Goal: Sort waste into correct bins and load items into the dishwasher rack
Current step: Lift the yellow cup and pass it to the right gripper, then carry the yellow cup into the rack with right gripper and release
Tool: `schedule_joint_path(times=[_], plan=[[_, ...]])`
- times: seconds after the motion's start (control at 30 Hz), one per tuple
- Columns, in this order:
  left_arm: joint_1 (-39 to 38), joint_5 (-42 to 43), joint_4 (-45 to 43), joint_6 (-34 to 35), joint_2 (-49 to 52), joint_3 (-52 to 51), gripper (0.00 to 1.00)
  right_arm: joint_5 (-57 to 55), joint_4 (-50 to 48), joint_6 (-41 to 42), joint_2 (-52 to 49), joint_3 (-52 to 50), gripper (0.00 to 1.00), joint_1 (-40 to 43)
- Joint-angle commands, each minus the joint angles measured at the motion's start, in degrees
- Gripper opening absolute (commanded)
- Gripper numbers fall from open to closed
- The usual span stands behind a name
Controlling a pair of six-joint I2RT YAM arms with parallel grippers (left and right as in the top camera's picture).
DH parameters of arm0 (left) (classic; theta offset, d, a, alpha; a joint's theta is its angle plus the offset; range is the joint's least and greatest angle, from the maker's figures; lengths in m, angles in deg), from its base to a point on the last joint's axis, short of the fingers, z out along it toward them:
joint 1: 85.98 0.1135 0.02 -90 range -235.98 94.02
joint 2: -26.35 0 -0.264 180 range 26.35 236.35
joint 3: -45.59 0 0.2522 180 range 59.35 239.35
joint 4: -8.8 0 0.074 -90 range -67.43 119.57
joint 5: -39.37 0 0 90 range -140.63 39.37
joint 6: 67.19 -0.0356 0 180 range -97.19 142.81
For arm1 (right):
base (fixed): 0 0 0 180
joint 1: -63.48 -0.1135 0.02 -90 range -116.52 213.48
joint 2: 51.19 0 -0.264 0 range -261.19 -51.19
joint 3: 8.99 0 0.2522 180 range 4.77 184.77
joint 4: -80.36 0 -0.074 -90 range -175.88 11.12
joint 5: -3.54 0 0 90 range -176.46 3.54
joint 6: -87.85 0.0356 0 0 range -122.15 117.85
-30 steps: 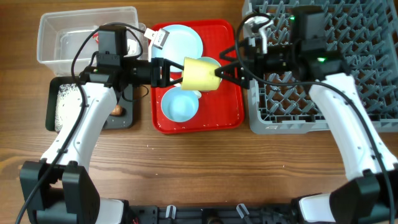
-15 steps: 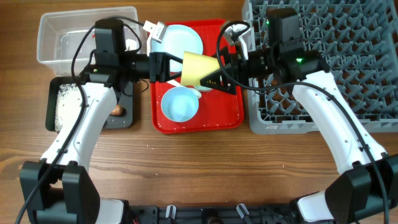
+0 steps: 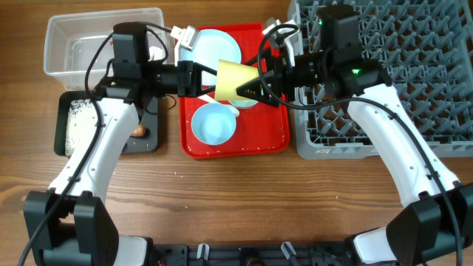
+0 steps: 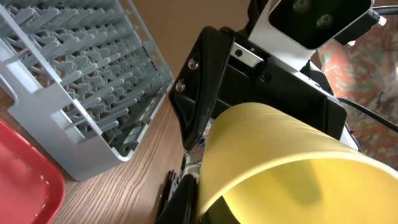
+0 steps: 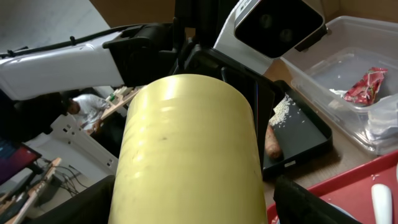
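Pinched shut on the rim of the cup (image 3: 235, 81), held sideways in the air above the red tray (image 3: 277, 125): left gripper (image 3: 198, 80). Astride the cup's narrower closed end, jaws spread to either side: right gripper (image 3: 255, 83); grip or mere flanking not discernible.

On the red tray: plate (image 3: 218, 46), bowl (image 3: 214, 124). Just beside it on the right: rack (image 3: 414, 44). On the left: tub (image 3: 66, 33) holding a wrapper (image 5: 367, 84); black tray (image 3: 151, 140) with rice (image 3: 74, 125) and carrot (image 3: 139, 131).

Beneath all: wooden table (image 3: 222, 199). Behind the arms, in the right wrist view: a workroom with a person (image 5: 78, 106) at a desk and a screen (image 5: 12, 165).

Compared with one second earlier: right gripper shifted left off the rack, further along the cup, jaws narrower; left gripper's hold unchanged.
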Motion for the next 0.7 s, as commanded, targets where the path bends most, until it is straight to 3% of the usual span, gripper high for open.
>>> schedule_joint_path(times=[0.0, 0.13, 0.37, 0.67], plan=[[0.24, 1.99, 0.0, 0.37, -0.7, 0.81, 0.04, -0.55, -0.07, 1.18, -0.81, -0.52, 0.77, -0.22], [0.24, 1.99, -0.02, 0.37, -0.7, 0.81, 0.04, -0.55, 0.28, 1.27, -0.81, -0.52, 0.64, -0.22], [0.31, 1.97, 0.0, 0.39, -0.7, 0.81, 0.05, -0.74, 0.26, 1.29, -0.81, -0.52, 0.55, -0.15], [0.31, 1.97, -0.02, 0.39, -0.7, 0.81, 0.29, -0.76, 0.44, 3.56, -0.81, -0.52, 0.54, 5.86]])
